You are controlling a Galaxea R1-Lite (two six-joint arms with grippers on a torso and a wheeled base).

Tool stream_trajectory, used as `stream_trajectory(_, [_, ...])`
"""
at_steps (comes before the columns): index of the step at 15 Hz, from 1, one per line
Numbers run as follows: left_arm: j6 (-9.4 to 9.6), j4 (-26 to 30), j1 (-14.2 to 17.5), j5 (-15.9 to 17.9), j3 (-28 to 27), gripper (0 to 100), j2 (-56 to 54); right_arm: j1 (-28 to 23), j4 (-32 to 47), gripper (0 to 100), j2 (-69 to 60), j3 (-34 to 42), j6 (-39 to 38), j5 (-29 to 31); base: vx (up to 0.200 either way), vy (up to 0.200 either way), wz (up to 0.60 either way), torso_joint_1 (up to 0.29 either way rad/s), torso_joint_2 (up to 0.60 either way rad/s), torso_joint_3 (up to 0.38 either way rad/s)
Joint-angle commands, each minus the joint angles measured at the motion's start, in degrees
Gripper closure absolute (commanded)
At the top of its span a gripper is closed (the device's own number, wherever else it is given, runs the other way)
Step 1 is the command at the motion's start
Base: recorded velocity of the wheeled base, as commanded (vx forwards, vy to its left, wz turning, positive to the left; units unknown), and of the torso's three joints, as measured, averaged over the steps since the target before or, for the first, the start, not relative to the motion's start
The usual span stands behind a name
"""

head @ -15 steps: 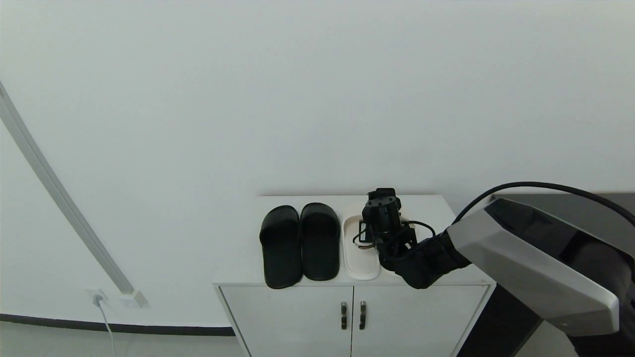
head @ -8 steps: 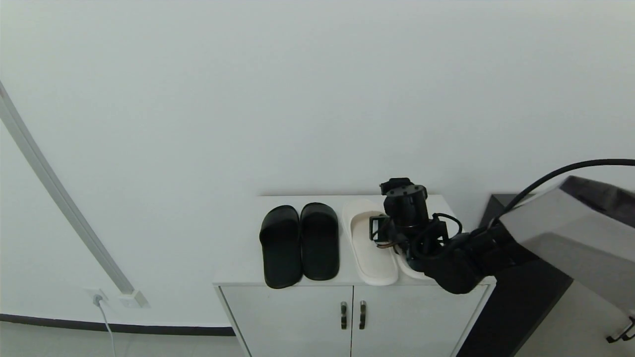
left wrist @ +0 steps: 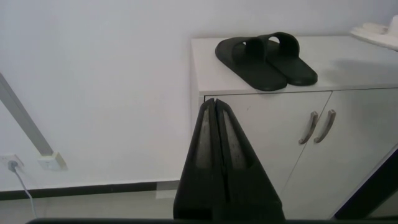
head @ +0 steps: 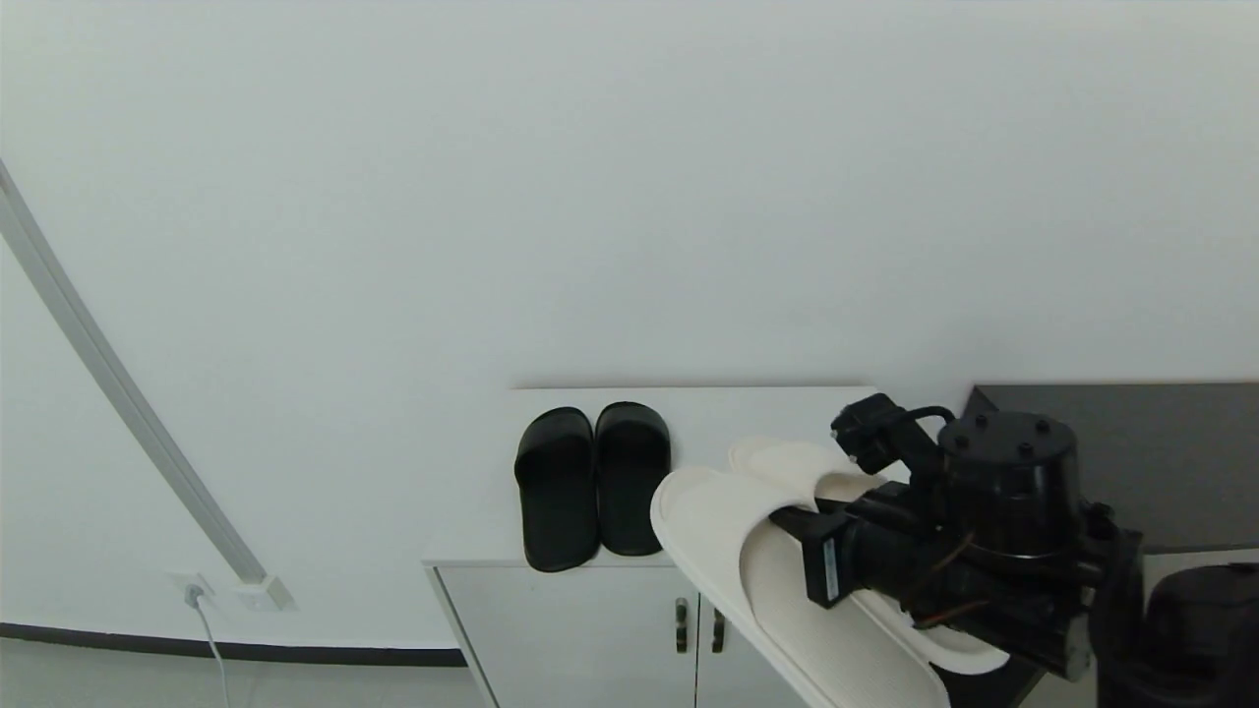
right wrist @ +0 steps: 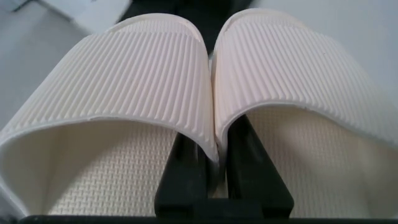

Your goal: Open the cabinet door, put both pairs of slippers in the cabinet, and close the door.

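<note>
A pair of white slippers (head: 748,551) hangs in the air in front of the cabinet's right side, close to the head camera. My right gripper (head: 802,536) is shut on them, its fingers pinching the two inner strap edges together (right wrist: 216,155). A pair of black slippers (head: 595,482) lies side by side on the left part of the white cabinet top (head: 767,408). Both cabinet doors (head: 570,619) are closed, with two dark handles (head: 681,625) at the middle seam. In the left wrist view my left gripper (left wrist: 215,109) is shut and empty, low and facing the cabinet's left door (left wrist: 261,143).
A dark surface (head: 1131,442) adjoins the cabinet on the right. A white wall stands directly behind the cabinet. A wall outlet with a cable (head: 192,590) and a slanted conduit (head: 98,364) are on the left.
My right gripper has carried the white slippers off the cabinet top, first sliding right, then lifting them up and toward the head camera. The black slippers stayed put.
</note>
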State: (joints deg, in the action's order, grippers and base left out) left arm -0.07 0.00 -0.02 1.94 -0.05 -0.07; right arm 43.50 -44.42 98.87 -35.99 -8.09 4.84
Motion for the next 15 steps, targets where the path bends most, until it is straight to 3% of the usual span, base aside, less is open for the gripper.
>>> stream_trajectory(1, [-0.01, 0.0, 0.02, 0.0, 0.05, 100, 0.07, 1.68, 0.13, 100, -7.28, 4.08, 0.18, -2.03, 0.0, 0.0, 0.0, 0.0, 0.0, 0.0])
stream_trajectory(3, [-0.01, 0.0, 0.02, 0.0, 0.05, 100, 0.07, 2.21, 0.13, 100, -7.28, 4.79, 0.36, -2.2, 0.0, 0.0, 0.0, 0.0, 0.0, 0.0])
stream_trajectory(13, [-0.1, 0.0, 0.02, 0.0, -0.04, 100, 0.07, 0.89, -0.14, 100, -8.51, 7.16, 0.54, -2.38, -0.2, 0.0, 0.0, 0.001, 0.0, 0.003])
stream_trajectory(15, [-0.1, 0.0, 0.02, 0.0, 0.05, 100, 0.07, 0.63, -0.14, 100, -8.6, 7.42, 1.94, -2.38, 0.0, 0.0, 0.0, 0.0, 0.0, 0.0])
